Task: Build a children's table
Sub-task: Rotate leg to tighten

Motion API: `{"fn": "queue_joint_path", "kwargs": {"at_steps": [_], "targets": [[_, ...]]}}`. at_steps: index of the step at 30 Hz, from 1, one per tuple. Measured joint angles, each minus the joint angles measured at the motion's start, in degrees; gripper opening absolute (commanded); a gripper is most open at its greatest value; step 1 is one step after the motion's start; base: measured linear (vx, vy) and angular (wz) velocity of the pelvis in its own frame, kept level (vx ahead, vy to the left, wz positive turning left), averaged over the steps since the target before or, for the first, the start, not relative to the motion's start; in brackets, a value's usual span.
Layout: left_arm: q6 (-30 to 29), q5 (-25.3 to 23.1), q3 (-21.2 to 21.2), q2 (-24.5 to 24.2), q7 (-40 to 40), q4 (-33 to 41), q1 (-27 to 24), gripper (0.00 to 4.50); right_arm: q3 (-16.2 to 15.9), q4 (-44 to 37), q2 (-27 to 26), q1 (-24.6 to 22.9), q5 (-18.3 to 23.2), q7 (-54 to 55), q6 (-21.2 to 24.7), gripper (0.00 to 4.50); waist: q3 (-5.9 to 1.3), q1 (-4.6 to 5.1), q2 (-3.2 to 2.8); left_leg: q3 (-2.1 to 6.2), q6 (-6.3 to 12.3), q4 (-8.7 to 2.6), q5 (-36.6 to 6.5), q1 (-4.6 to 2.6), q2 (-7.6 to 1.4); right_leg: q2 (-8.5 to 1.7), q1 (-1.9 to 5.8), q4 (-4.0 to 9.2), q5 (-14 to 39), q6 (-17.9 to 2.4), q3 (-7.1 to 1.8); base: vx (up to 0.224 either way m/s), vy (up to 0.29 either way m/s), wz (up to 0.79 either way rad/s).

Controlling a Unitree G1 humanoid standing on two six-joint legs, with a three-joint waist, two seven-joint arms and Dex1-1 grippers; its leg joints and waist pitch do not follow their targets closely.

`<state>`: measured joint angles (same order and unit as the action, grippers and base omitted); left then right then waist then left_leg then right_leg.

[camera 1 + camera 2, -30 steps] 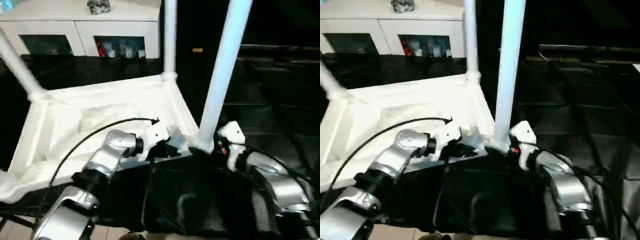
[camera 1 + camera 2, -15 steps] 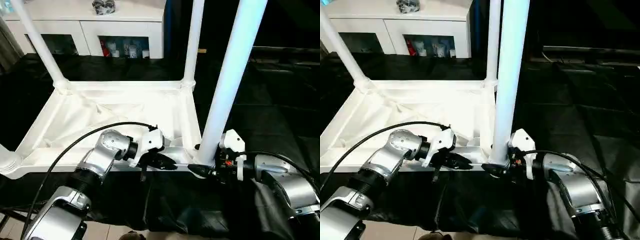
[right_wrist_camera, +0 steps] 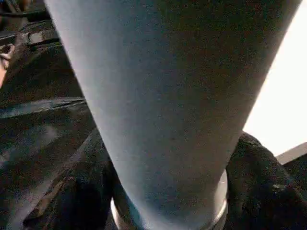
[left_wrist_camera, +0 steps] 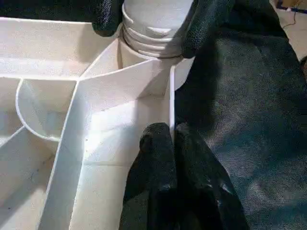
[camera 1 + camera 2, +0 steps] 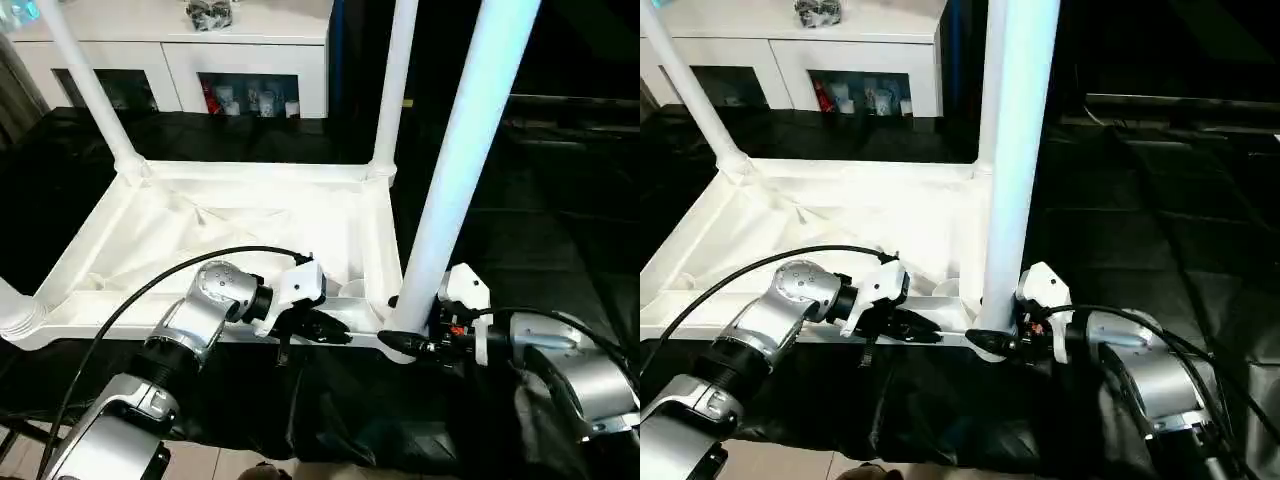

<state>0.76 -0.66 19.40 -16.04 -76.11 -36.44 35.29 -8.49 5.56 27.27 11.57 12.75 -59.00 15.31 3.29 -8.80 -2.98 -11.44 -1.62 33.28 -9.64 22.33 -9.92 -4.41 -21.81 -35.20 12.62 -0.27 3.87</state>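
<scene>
Upside down on the black cloth-covered work surface (image 5: 520, 210) lies the small white plastic children's table (image 5: 240, 225), its rimmed rectangular top facing up like a tray, with long tapered round white legs standing from the corner sockets: two at the far corners, one at the near right corner (image 5: 450, 180), and a stub showing at the near left. Assembly looks nearly finished; what seems left is seating that near right leg and turning the table over. The right gripper (image 5: 992, 345) has its black fingers around that leg's base at the socket. The left gripper (image 5: 335, 330), fingers pinched together, grips the near rim. Behind stands a white cabinet (image 5: 200, 60).
</scene>
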Motion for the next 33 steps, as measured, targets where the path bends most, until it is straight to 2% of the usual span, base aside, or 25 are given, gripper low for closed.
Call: {"fn": "queue_joint_path", "kwargs": {"at_steps": [3,7,11,15,16,20,24,26,29,31,33], "targets": [[-0.6,-0.5,-0.8,1.3,3.8,-1.2,0.3,0.00,1.4,0.6,-2.6,-0.5,-1.1,5.4,-0.2,2.67,0.00,0.27,0.00,0.00,-0.01,-0.03,0.0,-0.14,0.02,0.00,0.13,0.02,-0.1,-0.1,-0.03,0.000,0.000,0.00],[-3.2,-3.5,-1.7,5.5,14.3,-5.2,3.4,0.00,5.6,5.4,-11.2,2.1,-3.8,21.4,0.4,2.67,0.04,1.14,0.02,0.01,-0.02,-0.11,0.0,-0.42,0.04,-0.04,0.24,0.21,0.0,0.0,-0.03,-0.013,0.003,-0.02],[-5.2,-4.1,-2.7,8.6,20.5,-6.5,3.9,0.00,7.2,8.2,-15.4,4.4,-5.7,31.1,1.0,2.66,0.04,2.40,0.05,0.02,-0.02,-0.15,0.0,-0.55,0.11,-0.08,0.32,0.42,0.0,0.1,-0.05,0.000,0.000,0.00],[-5.9,-4.8,-3.2,9.8,23.8,-7.6,4.5,0.00,8.3,10.9,-19.8,7.2,-7.7,38.3,1.6,2.66,0.02,2.86,-0.03,0.02,-0.02,-0.25,0.0,-0.64,0.15,-0.11,0.29,0.46,0.0,0.1,-0.06,0.000,0.000,0.00],[-5.9,-5.1,-3.4,9.8,24.2,-7.7,4.7,0.00,8.4,11.9,-20.7,8.3,-8.2,39.5,1.5,3.22,0.03,3.09,-0.09,0.02,-0.03,-0.27,0.0,-0.63,0.15,-0.11,0.23,0.46,0.0,0.1,-0.06,0.000,0.000,0.00],[-5.3,-5.3,-3.5,9.8,23.8,-7.7,4.8,0.00,8.5,12.6,-20.9,8.7,-8.2,39.4,0.7,3.55,-0.01,3.36,-0.19,0.02,-0.03,-0.31,0.0,-0.63,0.15,-0.11,0.21,0.47,-0.3,0.1,-0.07,0.000,0.000,0.00],[-3.7,-4.6,-3.6,8.7,20.9,-7.7,4.8,0.00,7.8,11.3,-18.7,8.7,-7.8,34.3,1.4,3.84,-0.05,3.50,-0.97,0.03,-0.04,-0.32,0.0,-0.48,0.14,-0.11,0.10,0.49,-0.8,-0.1,-0.07,0.000,0.000,0.00],[-3.0,-3.9,-3.6,8.5,19.6,-7.7,4.8,0.00,7.3,10.1,-17.2,8.7,-7.4,32.0,2.2,4.02,-0.10,3.32,-1.67,0.07,-0.04,-0.31,0.0,-0.23,0.11,-0.08,-0.09,0.48,-0.7,0.0,0.01,0.000,0.000,0.00],[-2.0,-3.1,-3.4,7.3,16.4,-7.6,4.8,0.00,5.4,6.9,-11.4,7.1,-6.0,24.9,3.8,4.35,-0.18,2.71,-2.49,0.08,-0.01,-0.23,0.0,-0.08,0.07,-0.07,-0.15,0.47,-0.6,0.0,0.08,0.000,0.000,0.00],[-1.4,-2.2,-3.2,6.3,13.3,-7.4,4.4,0.00,3.7,4.2,-7.4,5.2,-4.7,18.7,4.5,4.44,-0.17,2.08,-2.67,0.08,0.09,-0.18,-0.1,-0.04,0.05,-0.07,-0.15,0.45,-0.5,0.0,0.10,0.000,0.000,0.00],[-0.7,-1.8,-3.2,5.4,11.0,-7.1,4.0,0.00,3.1,2.6,-5.5,4.1,-4.3,14.8,4.6,4.44,-0.17,1.98,-2.68,0.09,0.16,-0.15,0.0,-0.03,0.01,-0.06,-0.16,0.39,-0.4,0.0,0.13,0.000,0.000,0.00]]}}
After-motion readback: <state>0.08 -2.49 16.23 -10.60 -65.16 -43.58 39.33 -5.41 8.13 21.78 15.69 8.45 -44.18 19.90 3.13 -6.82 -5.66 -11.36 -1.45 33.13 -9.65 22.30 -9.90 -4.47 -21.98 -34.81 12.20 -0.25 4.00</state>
